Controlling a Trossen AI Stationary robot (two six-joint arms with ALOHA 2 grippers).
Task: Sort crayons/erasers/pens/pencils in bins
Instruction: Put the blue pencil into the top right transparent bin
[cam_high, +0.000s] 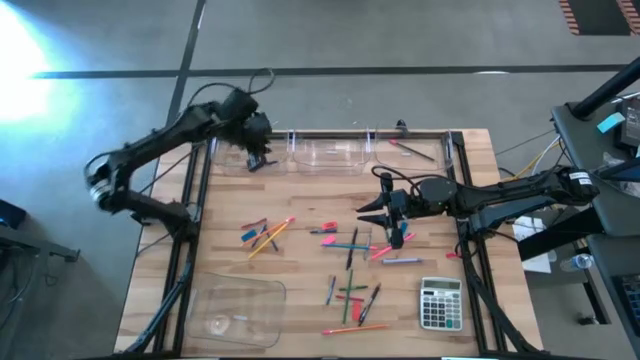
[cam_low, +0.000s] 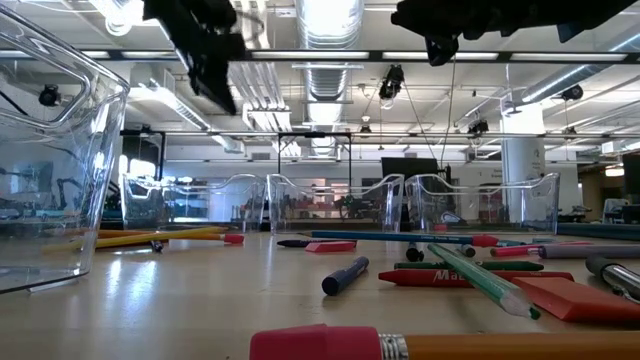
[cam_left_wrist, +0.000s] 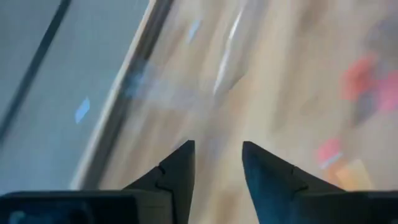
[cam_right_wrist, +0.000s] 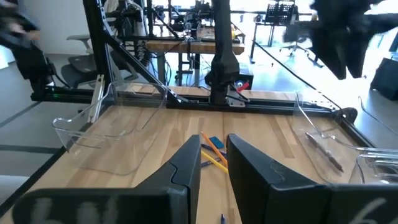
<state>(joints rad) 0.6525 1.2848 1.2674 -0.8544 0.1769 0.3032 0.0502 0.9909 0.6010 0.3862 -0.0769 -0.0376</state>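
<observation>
Just beyond the calculator (cam_high: 440, 303) lies the scatter of pens, pencils and crayons (cam_high: 352, 245). The right pincer (cam_high: 365, 210) hovers over it, fingers a narrow gap apart with nothing between them. The step in hand looks like the next pick: widen first, set the fingers across one stick that lies apart from its neighbours, then come straight down so nothing else gets nudged. Farthest from the calculator, along the counter's (cam_high: 300, 200) far edge, stand the bins (cam_high: 325, 152), and the left pincer (cam_high: 258, 158) hangs over the end one, slightly parted, holding nothing visible.
</observation>
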